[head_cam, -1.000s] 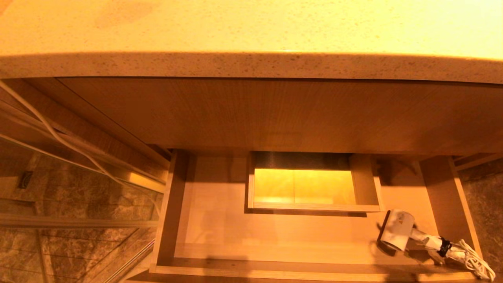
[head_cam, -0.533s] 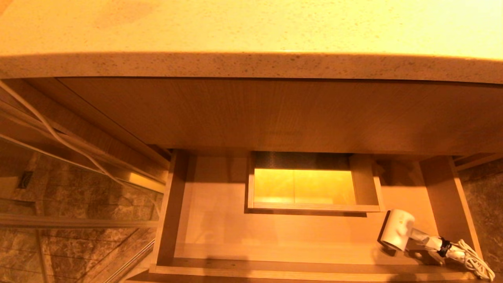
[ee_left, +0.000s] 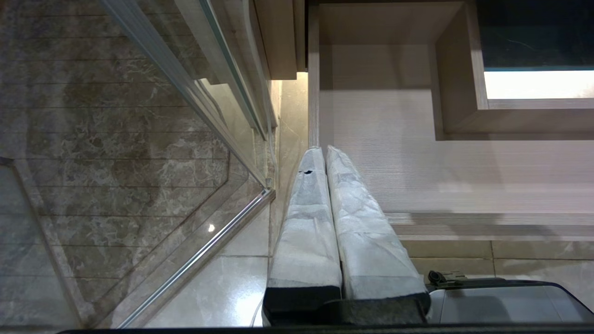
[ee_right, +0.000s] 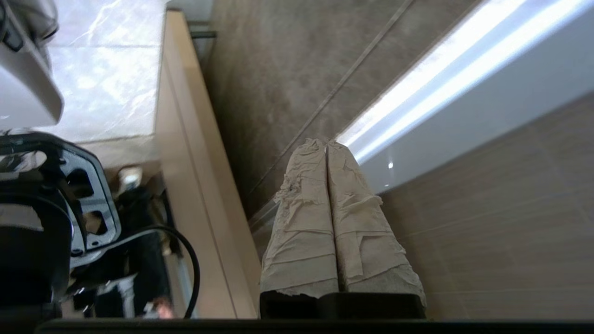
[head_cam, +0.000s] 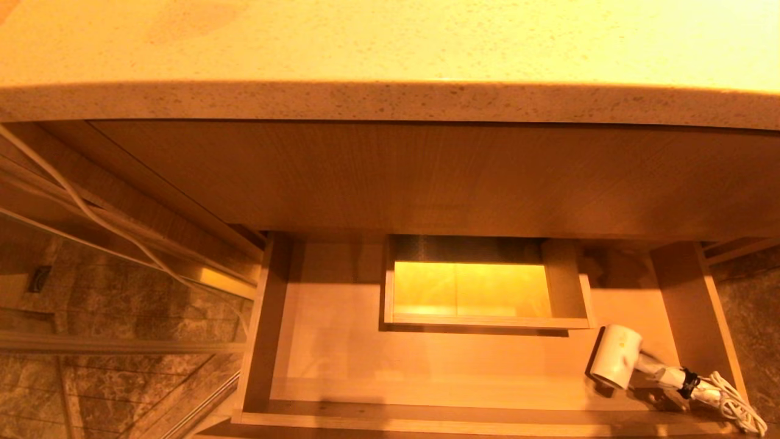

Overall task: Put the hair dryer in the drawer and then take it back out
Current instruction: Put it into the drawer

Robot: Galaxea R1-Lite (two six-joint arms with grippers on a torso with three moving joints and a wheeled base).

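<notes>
Your dryer [head_cam: 616, 356] lies in the open drawer [head_cam: 341, 366], in the near corner on the robot's right, barrel toward the middle, handle and bundled cord [head_cam: 734, 405] trailing to the right wall. That looks like a put-down: the first half of the job reads as done, the taking-out not yet.

The right claw [ee_right: 327, 144] is pressed shut on nothing. It hangs outside the drawer, with floor tile and a bright strip ahead of its tips and the drawer's wood side just beside it; the dryer is not before it.

The left claw [ee_left: 325, 150], also shut and empty, hangs parked at the drawer's left edge, well away from the dryer.

The boxed cutout [head_cam: 481, 286] stands just behind the dryer. The cord lies loose near the right wall and could snag there on the lift.
</notes>
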